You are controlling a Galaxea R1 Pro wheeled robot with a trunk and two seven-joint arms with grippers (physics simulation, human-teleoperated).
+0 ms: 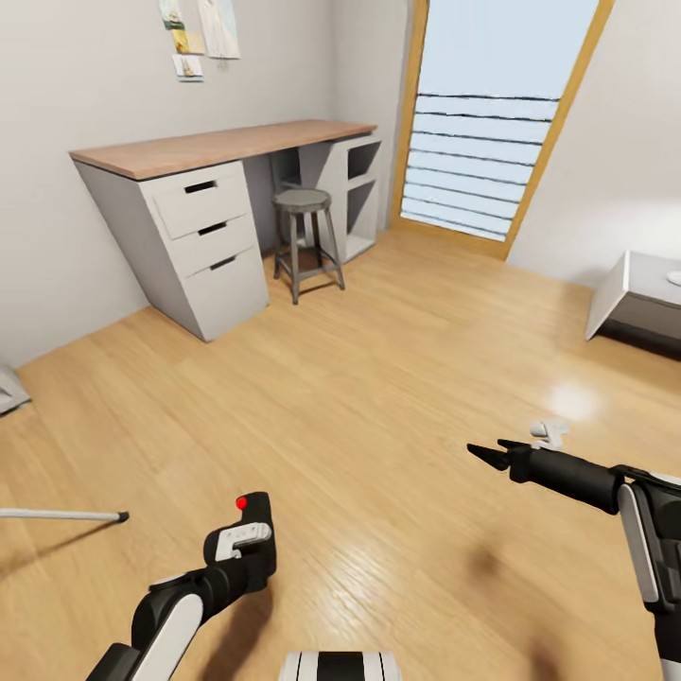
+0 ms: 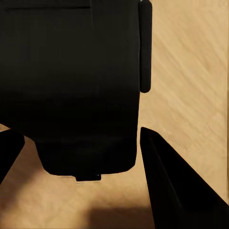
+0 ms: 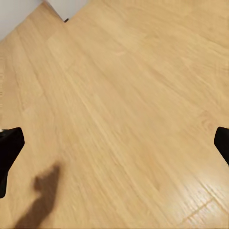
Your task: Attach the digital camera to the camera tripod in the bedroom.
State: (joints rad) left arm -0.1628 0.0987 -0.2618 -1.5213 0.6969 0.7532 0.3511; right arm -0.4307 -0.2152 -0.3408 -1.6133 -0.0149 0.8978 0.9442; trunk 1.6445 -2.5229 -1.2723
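The digital camera point(image 1: 257, 512), a small black box with a red dot on top, is held low over the wood floor by my left gripper point(image 1: 244, 549), which is shut on it. In the left wrist view its dark body point(image 2: 71, 86) sits between the two black fingers point(image 2: 171, 186). One silver leg of the camera tripod point(image 1: 61, 515), ending in a black foot, reaches in from the left edge just left of the camera; the rest of the tripod is out of view. My right gripper point(image 1: 492, 458) hovers open over bare floor, its fingers point(image 3: 9, 148) spread wide.
A grey desk point(image 1: 218, 147) with drawers and a wooden top stands against the far wall, a round stool point(image 1: 305, 236) beside it. A tall slanted window point(image 1: 492, 123) is at the back. A low grey unit point(image 1: 643, 293) sits at the right edge.
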